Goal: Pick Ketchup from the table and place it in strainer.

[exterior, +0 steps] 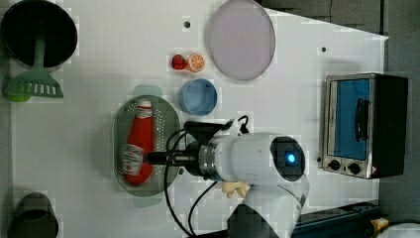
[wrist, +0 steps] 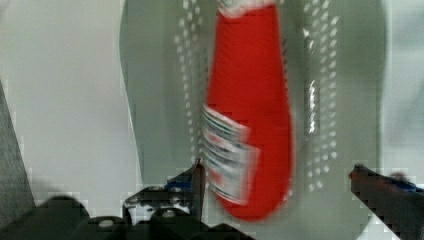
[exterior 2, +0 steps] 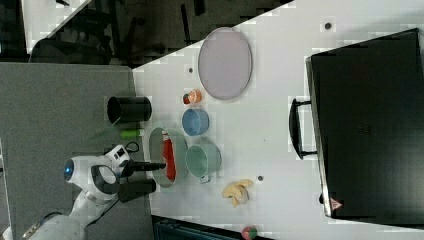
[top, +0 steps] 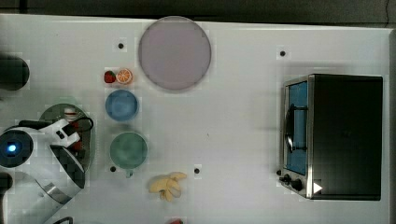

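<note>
One white table carried everything, and the biggest thing on it was the black toaster oven, set against the edge at the top view's right. Next in size came the round grey plate near the far edge, then the strainer, a pale green oval basket lying close to the edge at the top view's left, beside the green bowl and the blue bowl. Smaller things lay around them: a peeled banana, an orange slice and a strawberry.

Inside the strainer lay the Ketchup, flat on the perforated bottom, its long axis running along the basket's length with the white cap toward one end and the broad red base toward the other. The task's placing looked done, judged from how the bottle rested.

Above the bottle's labelled lower half sat the gripper. In the wrist view its fingers stood apart on either side of the bottle's base, spread wider than the bottle and touching nothing. Whatever move followed turned on this: the bottle lay directly below the claw, crosswise between the parted fingers, so a straight lift would clear it.
</note>
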`<state>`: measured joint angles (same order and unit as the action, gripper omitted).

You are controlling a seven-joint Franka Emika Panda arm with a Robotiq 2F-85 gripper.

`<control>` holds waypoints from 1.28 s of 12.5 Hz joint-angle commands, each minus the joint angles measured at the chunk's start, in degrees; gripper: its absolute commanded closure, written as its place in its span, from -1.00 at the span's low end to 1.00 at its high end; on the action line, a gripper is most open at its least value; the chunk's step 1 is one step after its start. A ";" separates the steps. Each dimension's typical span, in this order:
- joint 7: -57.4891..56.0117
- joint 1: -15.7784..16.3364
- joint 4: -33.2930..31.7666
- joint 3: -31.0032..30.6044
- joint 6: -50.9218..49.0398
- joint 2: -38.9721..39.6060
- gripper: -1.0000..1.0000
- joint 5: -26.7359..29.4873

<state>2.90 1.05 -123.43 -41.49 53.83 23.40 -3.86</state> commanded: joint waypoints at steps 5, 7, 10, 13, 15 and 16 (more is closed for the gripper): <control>4.07 -10.88 3.91 3.07 -4.78 -17.53 -1.00 1.76; 4.07 -13.52 6.26 7.19 -13.63 -21.61 -1.00 1.76; 1.92 -15.36 11.82 14.68 -28.10 -25.79 -1.00 1.76; 1.47 -15.39 18.34 21.76 -40.41 -27.62 -1.00 2.05; 1.19 -15.38 21.92 24.75 -46.58 -27.83 -1.00 3.71; 1.13 -15.39 23.33 25.85 -49.21 -27.92 -1.00 4.19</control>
<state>4.27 -14.83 -101.95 -13.70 5.26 -3.33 -1.25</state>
